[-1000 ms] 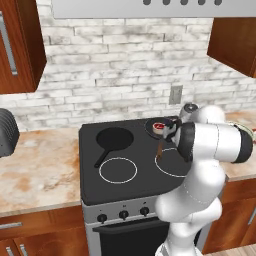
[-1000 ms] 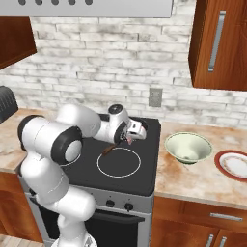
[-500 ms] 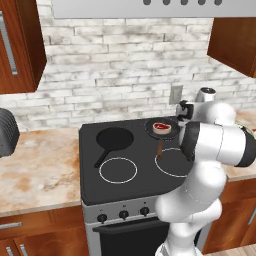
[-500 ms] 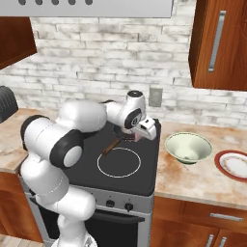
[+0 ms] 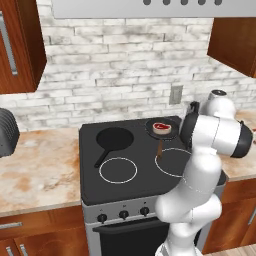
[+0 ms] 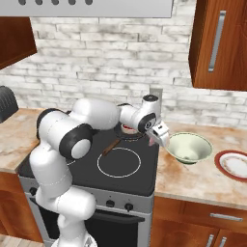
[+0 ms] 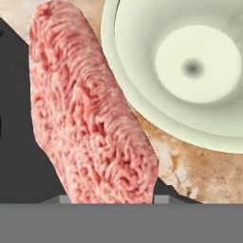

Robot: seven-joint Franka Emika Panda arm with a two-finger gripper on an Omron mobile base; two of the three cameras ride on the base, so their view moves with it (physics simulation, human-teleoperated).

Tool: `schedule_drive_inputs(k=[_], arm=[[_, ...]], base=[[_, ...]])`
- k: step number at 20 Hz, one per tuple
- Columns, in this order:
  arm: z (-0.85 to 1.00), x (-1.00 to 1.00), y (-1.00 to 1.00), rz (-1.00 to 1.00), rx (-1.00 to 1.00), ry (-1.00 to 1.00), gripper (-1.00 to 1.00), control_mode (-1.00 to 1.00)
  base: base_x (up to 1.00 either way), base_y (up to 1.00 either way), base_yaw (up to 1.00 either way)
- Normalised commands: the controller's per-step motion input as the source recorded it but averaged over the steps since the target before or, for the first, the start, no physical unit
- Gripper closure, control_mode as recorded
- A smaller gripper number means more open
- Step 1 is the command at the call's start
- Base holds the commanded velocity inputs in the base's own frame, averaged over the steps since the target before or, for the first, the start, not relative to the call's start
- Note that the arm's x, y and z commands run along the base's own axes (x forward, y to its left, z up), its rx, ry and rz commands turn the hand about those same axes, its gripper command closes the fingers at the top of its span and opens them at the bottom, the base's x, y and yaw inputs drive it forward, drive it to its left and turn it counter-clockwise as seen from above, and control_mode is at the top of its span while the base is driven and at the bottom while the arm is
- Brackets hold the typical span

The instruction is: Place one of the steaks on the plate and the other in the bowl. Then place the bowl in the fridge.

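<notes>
1. Hand view looks down along a pale pink block of ground meat (image 7: 90,114) hanging close in front of the lens, its lower end between the jaws at the bottom edge. I judge the gripper (image 6: 159,136) to be clamped on that slab, though the fingertips themselves are hidden behind the meat.

2. Just past the meat sits the bowl (image 7: 190,71) — pale greenish-white and with nothing in it. It stands on the marbled counter (image 7: 209,175), its rim just beside the meat as this view shows them; the dark stove (image 7: 19,156) lies on the other side.

3. From the right base view, the gripper hangs at the right edge of the stove, just short of the bowl's near rim, with a sliver of pink at its tips. The ground meat is beside the bowl, not yet over it.

4. The steak (image 5: 161,127), deeper red with a whitish edge, lies in a small dark pan (image 5: 161,131) on the back right burner, untouched as far as I can judge.

5. The plate (image 6: 235,164), red-rimmed, sits bare on the counter beyond the bowl.

6. Progress — early. Nothing is placed so far. Left to do: drop this ground meat in the bowl, fetch the red steak to the plate, then carry the bowl to the fridge.
</notes>
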Motion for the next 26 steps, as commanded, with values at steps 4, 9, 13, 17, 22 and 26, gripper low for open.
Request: schedule_drive_inputs(k=[4, 9, 13, 17, 22, 26], arm=[[0.00, 0.00, -0.56, -0.24, 0.05, 0.00, 1.00, -1.00], [0.00, 0.00, -0.57, -0.23, 0.08, 0.00, 1.00, -1.00], [0.00, 0.00, -0.51, -0.24, 0.10, -0.03, 1.00, -1.00], [0.00, 0.03, -0.40, -0.25, 0.11, -0.10, 1.00, -1.00], [-0.19, 0.11, -0.22, -0.18, 0.04, -0.08, 1.00, -1.00], [-0.22, 0.22, -0.13, -0.13, 0.01, -0.05, 1.00, -1.00]], base=[[0.00, 0.00, 0.00], [0.00, 0.00, 0.00], [0.00, 0.00, 0.00], [0.00, 0.00, 0.00], [0.00, 0.00, 0.00], [0.00, 0.00, 0.00]])
